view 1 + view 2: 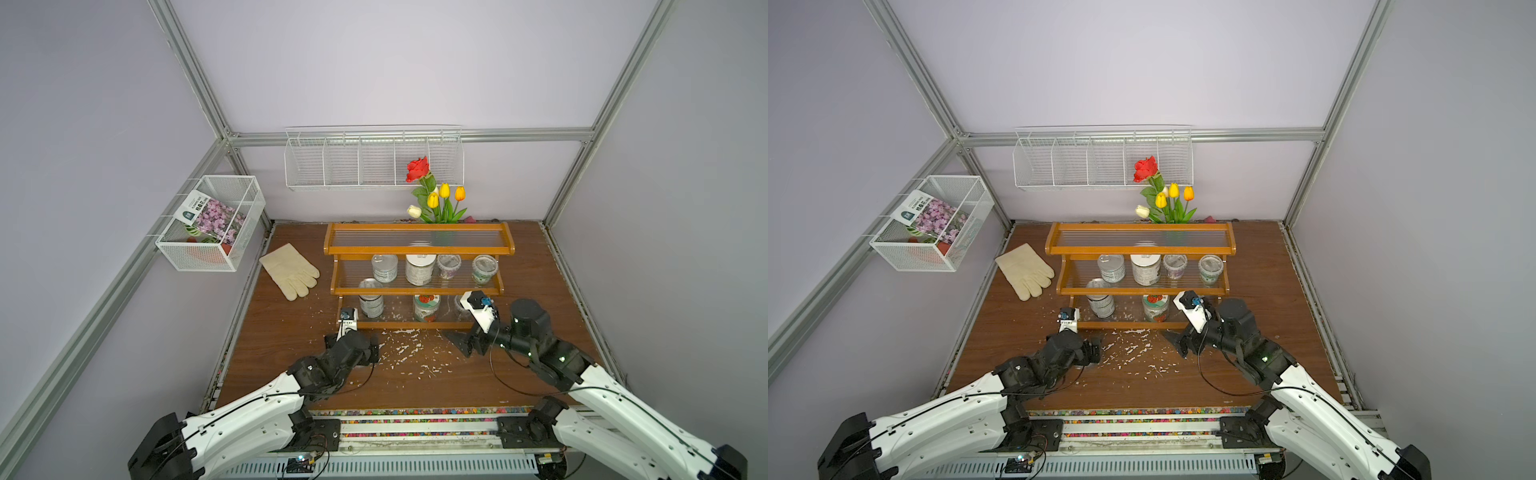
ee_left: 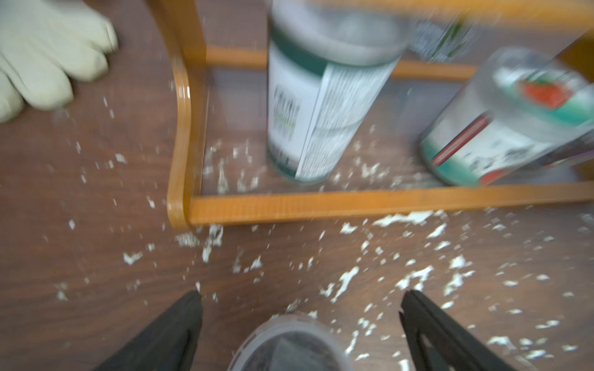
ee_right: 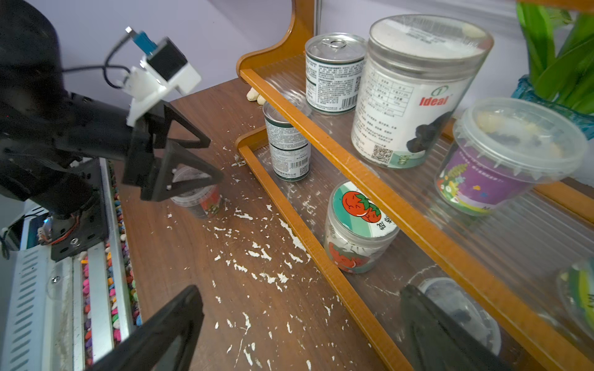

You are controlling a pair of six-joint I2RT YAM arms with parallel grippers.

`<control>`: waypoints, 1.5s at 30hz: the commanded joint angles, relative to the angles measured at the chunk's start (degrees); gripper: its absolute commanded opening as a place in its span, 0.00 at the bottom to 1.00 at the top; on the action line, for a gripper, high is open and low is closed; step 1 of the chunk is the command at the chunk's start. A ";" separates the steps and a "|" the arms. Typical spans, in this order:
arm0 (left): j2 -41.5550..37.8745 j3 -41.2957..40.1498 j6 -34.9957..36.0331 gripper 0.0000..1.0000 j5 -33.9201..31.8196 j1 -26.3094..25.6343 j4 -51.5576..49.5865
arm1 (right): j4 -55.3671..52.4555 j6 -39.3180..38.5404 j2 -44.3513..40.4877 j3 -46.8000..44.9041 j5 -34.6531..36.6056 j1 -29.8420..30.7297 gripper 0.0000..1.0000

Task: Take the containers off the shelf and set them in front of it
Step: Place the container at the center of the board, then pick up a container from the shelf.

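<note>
Currently the next container within reach is a clear lidded cup point(image 3: 472, 311), upright at the right end of the bottom tier of the shelf point(image 1: 417, 251), with the middle tier's rail close above it. The right gripper point(image 3: 300, 289) hangs just before it, jaws spread wide and holding nothing. In the right wrist view one finger crosses in front of the cup and the other hangs over the table point(image 1: 291, 340), so the cup lies to the shelf side of the gap, not inside it.

The coming move likely turns on that offset. The gap must travel inward past the bottom rail until both fingers flank the cup's wall, entering level from the front, since the tier overhead leaves little room from above. The right arm is much the nearer.

On the same tier, the red-fruit jar point(image 3: 356, 231) stands near the cup, close enough to be nudged, and a silver tin point(image 3: 287, 151) stands at the left end. The middle tier carries another tin point(image 1: 384, 268), the white-lidded jar point(image 1: 420, 269) and two more clear cups point(image 1: 449, 266) point(image 1: 484, 269).

One cup point(image 2: 289, 343) already stands on the table before the shelf's left end. It sits between the wide-spread fingers of the left gripper point(image 2: 300, 294), apart from both. White flakes point(image 1: 401, 347) litter the wood there.
</note>
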 commanded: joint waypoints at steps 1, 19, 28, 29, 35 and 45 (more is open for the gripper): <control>-1.19 5.46 6.90 1.00 0.57 1.31 -2.48 | 0.26 0.65 -1.47 1.68 1.42 -1.25 0.98; 21.59 19.42 28.08 1.00 20.89 18.02 29.27 | 7.40 4.78 -1.91 2.99 -0.39 -6.74 0.98; 28.47 21.60 28.61 1.00 23.45 18.84 33.13 | 8.35 4.78 -1.56 2.87 -0.69 -7.06 0.98; 29.10 21.72 28.71 1.00 23.60 18.80 33.47 | 8.35 4.63 -1.56 2.89 -0.69 -7.00 0.98; 31.92 22.36 28.72 0.97 24.25 19.16 36.28 | 8.27 4.54 -1.91 2.76 -0.78 -6.99 0.98; 31.30 22.38 31.69 0.77 25.30 19.37 30.87 | 7.56 3.88 -1.89 2.85 -0.83 -7.15 0.98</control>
